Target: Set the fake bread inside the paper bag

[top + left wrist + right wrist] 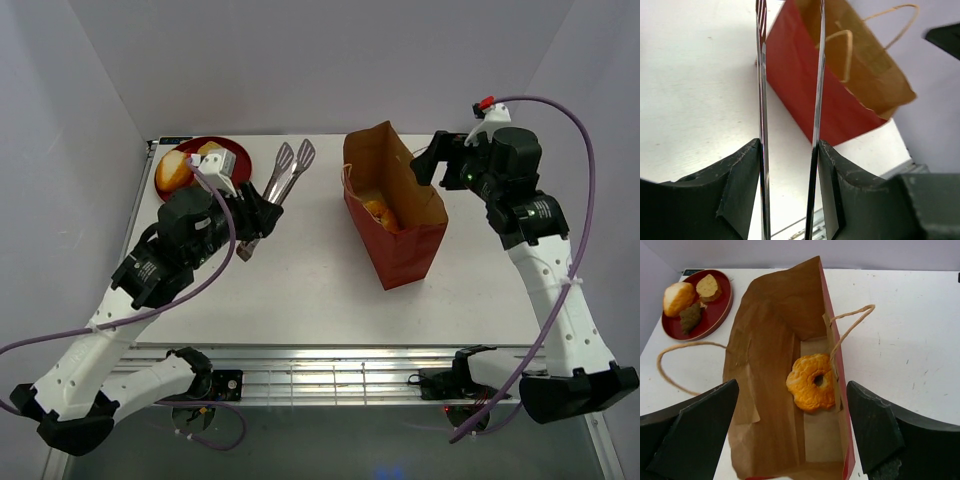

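Observation:
The reddish-brown paper bag [405,245] stands open right of centre, with an orange ridged bun [812,382] lying on its floor. Three more fake bread pieces lie on a round red plate [725,305] at the far left: a golden roll [677,297], a yellow-brown piece [707,286] and a dark piece [690,317]. My right gripper [792,385] hangs open over the bag's mouth, holding nothing. Beside the plate, my left gripper [789,145] is shut on metal tongs [761,100]. The tongs' tips [290,165] are spread and empty, pointing away from me.
The bag's string handles [850,325] hang loose over both sides, one sticking out in the air toward the plate. In the left wrist view the bag [810,85] lies past the tongs. White walls close in the table at the back and both sides.

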Controlling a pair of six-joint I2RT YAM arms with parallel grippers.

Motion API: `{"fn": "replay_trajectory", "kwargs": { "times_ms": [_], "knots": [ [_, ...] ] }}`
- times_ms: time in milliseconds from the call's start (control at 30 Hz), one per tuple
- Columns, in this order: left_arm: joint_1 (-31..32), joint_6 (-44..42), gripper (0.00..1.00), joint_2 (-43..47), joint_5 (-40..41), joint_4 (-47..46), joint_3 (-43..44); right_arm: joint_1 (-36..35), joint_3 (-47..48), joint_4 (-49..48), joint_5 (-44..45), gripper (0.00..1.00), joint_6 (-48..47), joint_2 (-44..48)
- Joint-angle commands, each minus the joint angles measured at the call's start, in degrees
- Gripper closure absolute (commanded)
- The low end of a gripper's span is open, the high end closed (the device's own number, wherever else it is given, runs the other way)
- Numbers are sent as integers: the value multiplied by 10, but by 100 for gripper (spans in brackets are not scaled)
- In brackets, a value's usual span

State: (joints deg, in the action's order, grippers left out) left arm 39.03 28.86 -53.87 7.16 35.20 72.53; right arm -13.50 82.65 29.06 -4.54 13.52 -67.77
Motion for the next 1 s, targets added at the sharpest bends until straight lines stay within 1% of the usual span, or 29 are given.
{"fn": "replay_trajectory", "kwargs": {
  "times_ms": [0, 33, 67, 100, 133, 167, 233, 267, 333, 367, 533, 700, 800, 833, 967],
  "knots": [
    [-60, -29, 43, -10, 32, 9, -11, 3, -17, 2, -36, 6, 6, 61],
    [-89, -33, 43, -14, -14, 5, -14, 3, -20, 4, -38, 6, 5, 69],
    [-149, -39, 43, -23, -44, 0, -19, 3, -20, 7, -40, 6, 3, 77],
    [-176, -41, 44, -27, -71, -13, -27, 3, -18, 16, -42, 7, -1, 88],
    [-204, -43, 44, -33, -130, -21, -31, 3, -17, 21, -43, 6, -2, 92],
    [-248, -48, 45, -40, -148, -25, -34, 3, -14, 25, -45, 6, -2, 97],
    [-283, -52, 45, -65, -175, -33, -34, 2, -21, 26, -62, 7, -2, 109],
    [-311, -57, 45, -74, -177, -34, -32, 3, -31, 24, -70, 6, -2, 113],
    [-334, -58, 45, -98, -169, -40, -33, 3, -42, 21, -86, 6, 1, 121],
    [-357, -58, 45, -106, -162, -44, -34, 3, -49, 18, -91, 6, 2, 123],
    [-411, -65, 45, -151, -158, -60, -38, 3, -83, 19, -104, 6, -7, 128],
    [-414, -89, 45, -188, -84, -54, -18, 3, -89, 22, -122, 6, -14, 138],
    [-414, -96, 45, -211, -80, -54, -17, 3, -91, 21, -149, 6, -6, 147],
    [-414, -95, 45, -216, -59, -57, -19, 3, -92, 21, -153, 6, -4, 149],
    [-414, -98, 44, -247, -48, -60, -23, 2, -95, 24, -166, 6, 1, 157]
  ]
}}
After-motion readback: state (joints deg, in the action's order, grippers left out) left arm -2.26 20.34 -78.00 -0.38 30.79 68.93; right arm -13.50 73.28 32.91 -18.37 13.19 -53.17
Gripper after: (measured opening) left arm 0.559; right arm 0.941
